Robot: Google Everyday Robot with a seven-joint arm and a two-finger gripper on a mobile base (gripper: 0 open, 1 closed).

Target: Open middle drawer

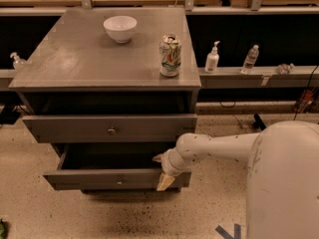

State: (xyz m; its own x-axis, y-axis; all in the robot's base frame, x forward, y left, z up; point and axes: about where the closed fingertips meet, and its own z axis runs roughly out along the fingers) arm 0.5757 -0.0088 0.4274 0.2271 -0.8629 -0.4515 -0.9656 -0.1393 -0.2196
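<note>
The middle drawer [89, 179] is the grey one with the small dull knob [119, 182]. It stands pulled out from the cabinet, with its dark inside showing above the front panel. My gripper [162, 171] is at the right end of that front panel. It is open. One cream finger [165, 181] lies in front of the panel and the other points left over its top edge. The taller drawer front [75, 129] with the brass knob [111, 131] sits above, also pulled out.
On the grey cabinet top [75, 63] stand a white bowl [120, 28] and a drink can [170, 55]. Behind on the right, a low shelf holds a pump bottle [213, 58] and a water bottle [249, 59]. My arm's bulky white body [284, 183] fills the lower right.
</note>
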